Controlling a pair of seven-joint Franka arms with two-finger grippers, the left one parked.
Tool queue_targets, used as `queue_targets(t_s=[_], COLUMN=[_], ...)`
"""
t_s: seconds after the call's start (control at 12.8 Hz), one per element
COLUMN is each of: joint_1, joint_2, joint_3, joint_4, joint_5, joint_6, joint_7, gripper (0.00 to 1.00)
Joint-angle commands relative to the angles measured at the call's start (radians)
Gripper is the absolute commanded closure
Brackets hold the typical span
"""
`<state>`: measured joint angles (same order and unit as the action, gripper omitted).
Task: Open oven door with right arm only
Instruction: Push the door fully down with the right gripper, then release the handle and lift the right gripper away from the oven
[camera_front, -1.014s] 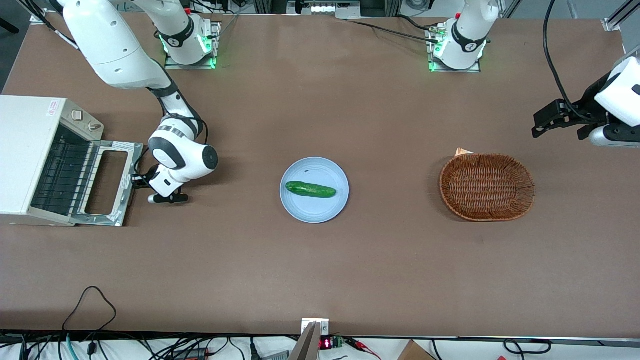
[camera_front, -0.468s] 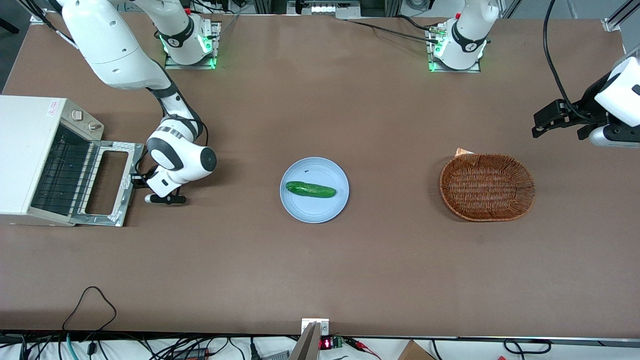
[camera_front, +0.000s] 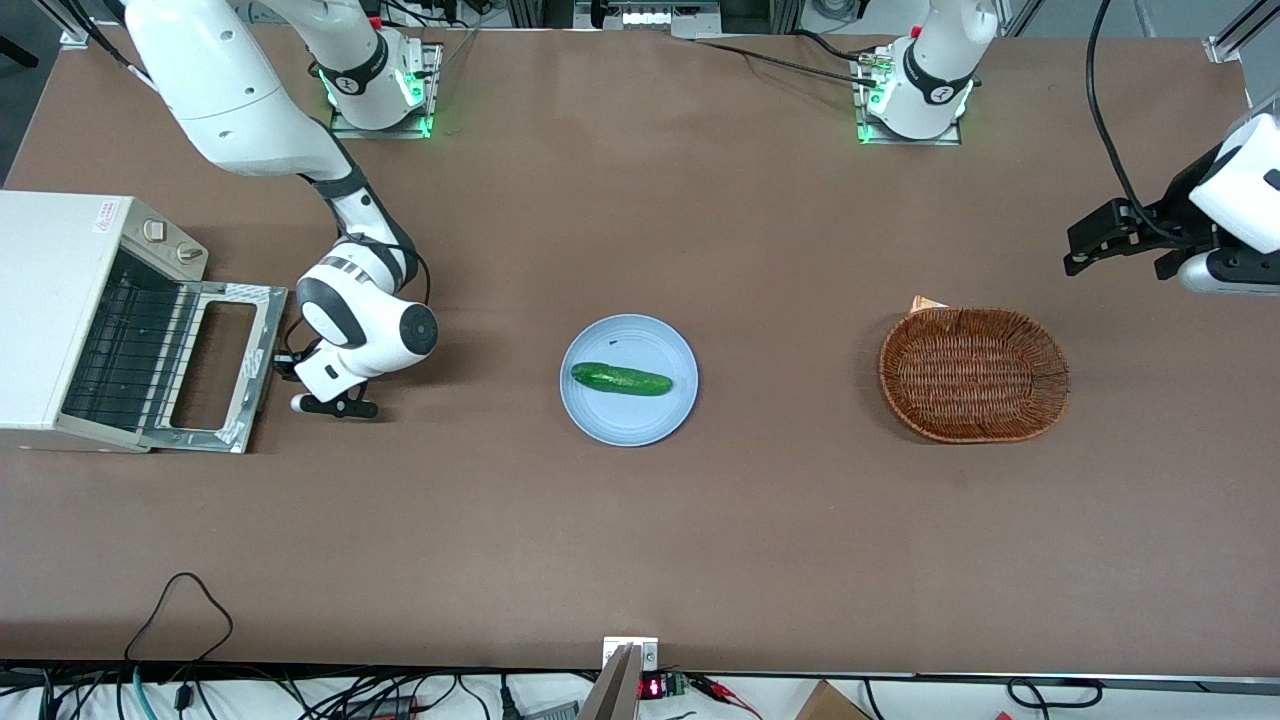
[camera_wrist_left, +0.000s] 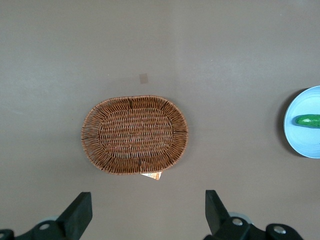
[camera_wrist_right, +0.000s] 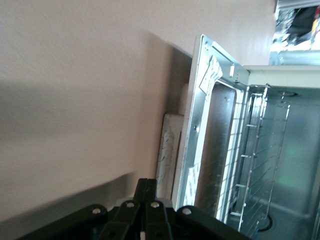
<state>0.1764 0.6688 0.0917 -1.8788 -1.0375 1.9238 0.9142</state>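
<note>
Clenched on nothing, the gripper (camera_front: 284, 366) on my right arm (camera_front: 362, 325) hangs just beside the free edge of the oven door (camera_front: 212, 365), its fingers (camera_wrist_right: 146, 192) pressed together and close to the pale handle (camera_wrist_right: 168, 145), though I cannot tell if they touch it. I see the door folded down flat in front of the white oven (camera_front: 50, 300), with the wire rack (camera_wrist_right: 260, 160) exposed inside. Toward the parked arm's end of the table (camera_front: 640, 550) sit a blue plate (camera_front: 628, 425) with a cucumber (camera_front: 621, 379) on it, then a wicker basket (camera_front: 974, 373)
</note>
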Motion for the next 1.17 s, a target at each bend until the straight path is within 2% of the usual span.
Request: queue_targets(t_s=[0.0,0.23,0.47,0.55,0.62,0.7,0.78,0.94,1.09], joint_1=[0.003,-0.001,-0.011,-0.032,-0.064,-0.083,-0.101,-0.115,-0.143], joint_2=[-0.054,-0.078,-0.124,-0.152,-0.187,-0.207,-0.222,-0.229,-0.271], joint_3=[0.019,0.039,0.037,0.034,0.034,0.034,0.034,0.029,0.028], joint_4=[0.068,0.206,0.317,0.326,0.329,0.329,0.329,0.339,0.356], joint_5=[0.152,0.337,0.515,0.580,0.640,0.672,0.694,0.708,0.789], joint_6=[-0.069,-0.193,-0.296,-0.305,-0.307,-0.309,-0.319,-0.342,-0.344], joint_7=[-0.064,-0.165,-0.360,-0.433,-0.522,-0.597,-0.665,-0.711,-0.742], gripper=[1.00,1.00,0.99,0.93,0.65,0.36,0.00,0.00,0.00])
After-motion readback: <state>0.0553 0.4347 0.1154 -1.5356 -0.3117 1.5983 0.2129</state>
